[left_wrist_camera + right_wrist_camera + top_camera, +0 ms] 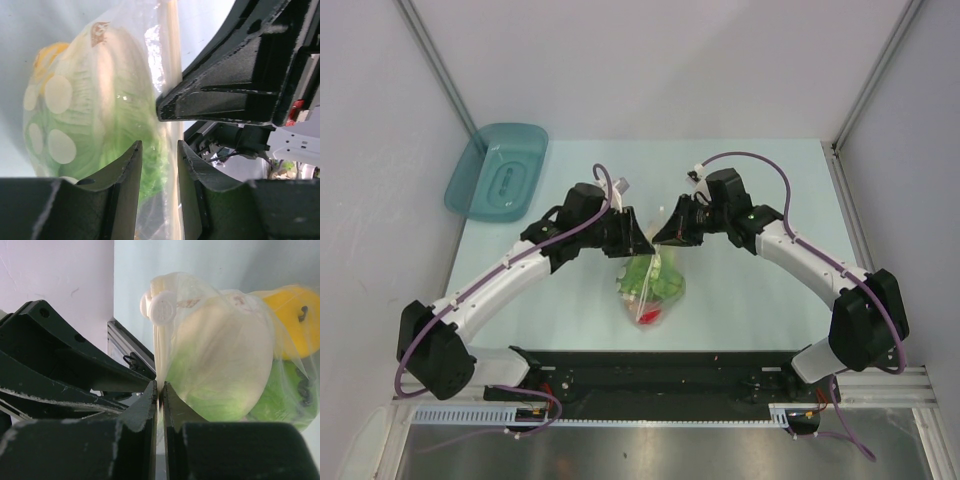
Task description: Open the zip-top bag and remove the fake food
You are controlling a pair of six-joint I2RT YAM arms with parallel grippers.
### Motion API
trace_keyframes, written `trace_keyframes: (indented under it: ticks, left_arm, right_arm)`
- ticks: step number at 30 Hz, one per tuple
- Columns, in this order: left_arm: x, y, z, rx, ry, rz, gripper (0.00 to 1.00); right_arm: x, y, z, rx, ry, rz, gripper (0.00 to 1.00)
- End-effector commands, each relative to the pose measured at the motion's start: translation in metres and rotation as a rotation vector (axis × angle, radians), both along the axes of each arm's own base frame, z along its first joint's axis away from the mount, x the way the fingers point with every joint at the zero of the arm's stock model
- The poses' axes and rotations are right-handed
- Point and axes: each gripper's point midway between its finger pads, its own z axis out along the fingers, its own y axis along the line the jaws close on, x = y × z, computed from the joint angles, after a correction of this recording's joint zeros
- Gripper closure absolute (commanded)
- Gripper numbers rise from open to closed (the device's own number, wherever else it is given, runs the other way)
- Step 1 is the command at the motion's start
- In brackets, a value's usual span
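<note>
The top edge of the zip-top bag (653, 290) is pinched in the closed right gripper (159, 387) and only straddled by the part-open left gripper (159, 145), both equally near, its length and the fake food (95, 115) trailing away from both fingertips.

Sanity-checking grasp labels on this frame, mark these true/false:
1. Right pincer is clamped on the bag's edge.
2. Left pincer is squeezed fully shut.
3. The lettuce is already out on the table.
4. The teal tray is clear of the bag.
1. True. The right pincer is shut on the edge of the zip-top bag.
2. False. The left pincer has its jaws apart, with bag film between them.
3. False. The lettuce leaf is inside the bag, beside the yellow fruit.
4. True. The teal tray sits at the far left of the table, apart from the bag.
</note>
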Motion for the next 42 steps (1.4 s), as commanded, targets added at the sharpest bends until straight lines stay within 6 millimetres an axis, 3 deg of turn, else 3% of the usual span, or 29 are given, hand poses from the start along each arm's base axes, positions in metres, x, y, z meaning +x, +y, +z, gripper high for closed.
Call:
trace_keyframes:
  ticks: [1, 7, 11, 17, 23, 34, 42]
  left_arm:
    - [0.001, -0.014, 0.026, -0.070, -0.052, -0.016, 0.61]
    - [0.003, -0.010, 0.019, -0.024, -0.044, -0.001, 0.61]
    - [0.005, -0.005, 0.011, 0.031, -0.042, 0.014, 0.67]
    - [0.002, -0.003, 0.031, -0.026, -0.102, 0.023, 0.61]
    - [-0.001, 0.003, 0.036, -0.021, -0.115, 0.041, 0.61]
    - [0.002, -0.001, 0.011, 0.023, -0.056, 0.030, 0.73]
    - [-0.003, -0.008, -0.003, 0.060, -0.026, 0.006, 0.74]
  right_arm:
    - [-0.005, 0.006, 0.023, 0.058, -0.052, 0.029, 1.00]
    - [-0.008, 0.008, 0.024, 0.058, -0.053, 0.033, 1.00]
    - [-0.008, 0.009, 0.026, 0.063, -0.055, 0.035, 1.00]
    - [-0.010, 0.008, 0.025, 0.058, -0.054, 0.037, 1.00]
    - [-0.011, 0.007, 0.024, 0.056, -0.052, 0.035, 1.00]
    - [-0.013, 0.008, 0.027, 0.064, -0.057, 0.038, 1.00]
    - [-0.015, 0.011, 0.028, 0.067, -0.052, 0.042, 1.00]
